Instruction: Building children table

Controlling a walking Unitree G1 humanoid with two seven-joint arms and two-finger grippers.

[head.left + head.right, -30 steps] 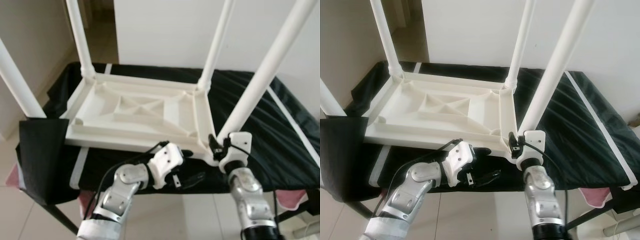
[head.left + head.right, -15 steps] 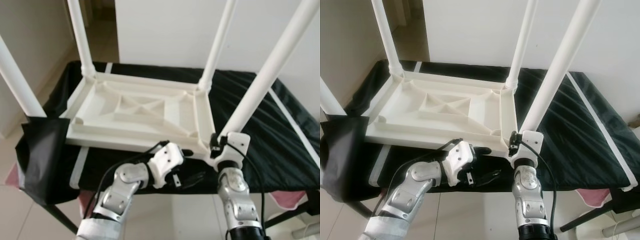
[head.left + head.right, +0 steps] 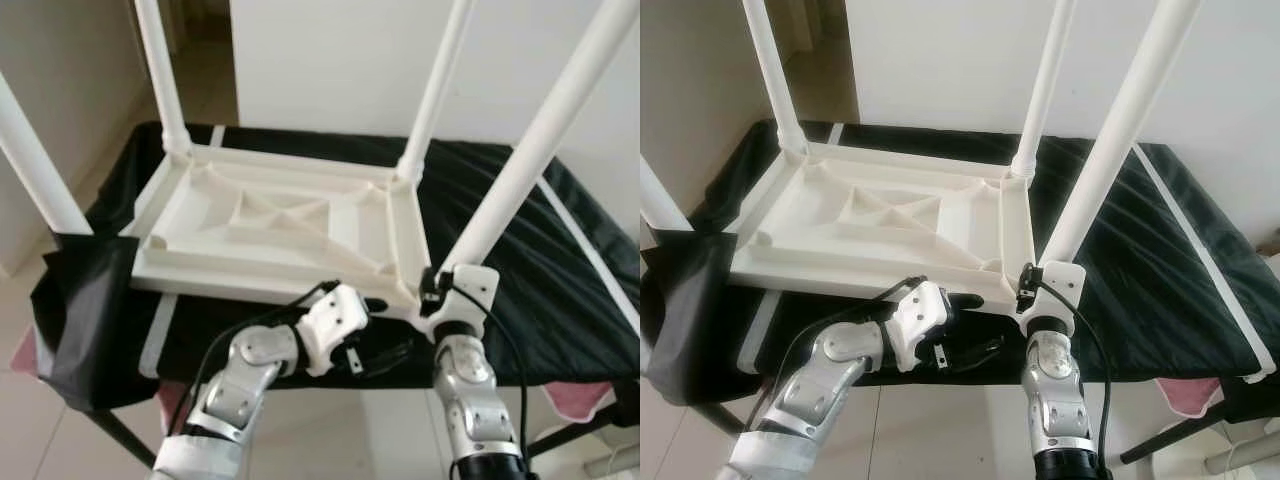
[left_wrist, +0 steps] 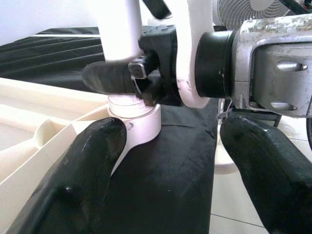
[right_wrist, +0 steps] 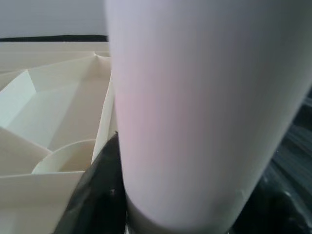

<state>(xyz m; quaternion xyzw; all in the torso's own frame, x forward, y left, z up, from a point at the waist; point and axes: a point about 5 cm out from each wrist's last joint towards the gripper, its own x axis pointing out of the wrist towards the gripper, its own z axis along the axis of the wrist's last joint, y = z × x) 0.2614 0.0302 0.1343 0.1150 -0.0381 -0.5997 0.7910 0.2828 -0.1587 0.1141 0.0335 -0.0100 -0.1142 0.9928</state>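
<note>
Right gripper (image 3: 1035, 283) clamps near-right white plastic table leg (image 3: 1110, 160) at its socket; leg axis tilts up-right. Left gripper (image 3: 385, 352) wide, just left.

Right gripper (image 4: 146, 78) clamped shut; left gripper (image 3: 385, 352) spread wide.

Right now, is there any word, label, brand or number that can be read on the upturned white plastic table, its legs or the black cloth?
None: the upturned white plastic table, its round white legs, the black cloth and both grippers carry no readable text.
</note>
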